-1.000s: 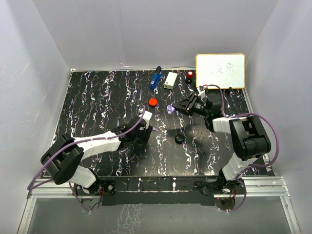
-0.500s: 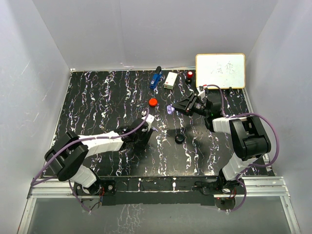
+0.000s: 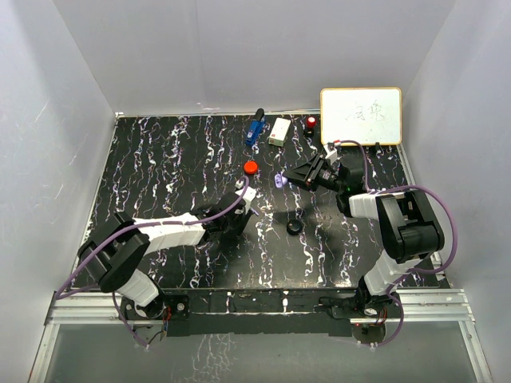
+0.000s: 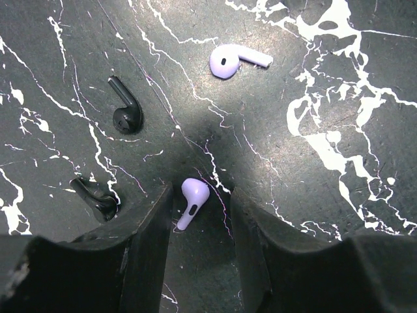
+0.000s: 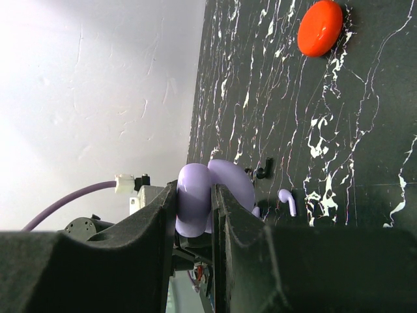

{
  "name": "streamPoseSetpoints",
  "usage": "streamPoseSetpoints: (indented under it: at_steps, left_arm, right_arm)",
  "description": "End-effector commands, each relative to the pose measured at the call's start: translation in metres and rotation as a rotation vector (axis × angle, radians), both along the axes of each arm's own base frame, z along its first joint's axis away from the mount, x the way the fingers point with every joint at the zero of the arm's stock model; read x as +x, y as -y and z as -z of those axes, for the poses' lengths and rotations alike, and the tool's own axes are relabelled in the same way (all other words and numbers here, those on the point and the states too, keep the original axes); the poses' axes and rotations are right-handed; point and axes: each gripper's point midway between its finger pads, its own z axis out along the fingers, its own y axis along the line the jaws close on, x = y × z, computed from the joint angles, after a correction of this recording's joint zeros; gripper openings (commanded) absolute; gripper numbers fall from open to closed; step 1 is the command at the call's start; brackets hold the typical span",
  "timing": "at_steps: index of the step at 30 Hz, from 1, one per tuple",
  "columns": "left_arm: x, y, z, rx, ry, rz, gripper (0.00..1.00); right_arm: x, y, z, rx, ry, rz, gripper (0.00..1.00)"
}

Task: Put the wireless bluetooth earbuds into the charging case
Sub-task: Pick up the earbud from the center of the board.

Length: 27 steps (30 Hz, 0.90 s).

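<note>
While the lavender case (image 5: pixel 231 182) was held clamped by the right gripper (image 5: pixel 194 193), a lavender bud (image 4: pixel 194 192) lay between the part-open jaws of the left gripper (image 4: pixel 202 210). The squeeze was best kept centred and gentle, lest the bud be flicked away.

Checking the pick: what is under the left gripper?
A lavender earbud lies on the table between the left gripper's open fingers, not yet pinched. A black earbud is partly covered by one finger; anything beneath the fingers themselves is hidden.
</note>
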Motion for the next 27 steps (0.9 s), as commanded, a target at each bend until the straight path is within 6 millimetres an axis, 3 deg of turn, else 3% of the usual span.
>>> streamPoseSetpoints:
  at_steps: [1, 27]
  left_arm:
    - [0.004, 0.0048, -0.0063, 0.002, 0.013, 0.01, 0.38]
    - [0.0021, 0.0029, -0.0006, 0.006, -0.005, -0.008, 0.17]
  right_arm:
    - [-0.0004, 0.0016, -0.0248, 0.009, 0.111, -0.006, 0.0]
    - [-0.0023, 0.0021, -0.0266, 0.013, 0.114, -0.009, 0.0]
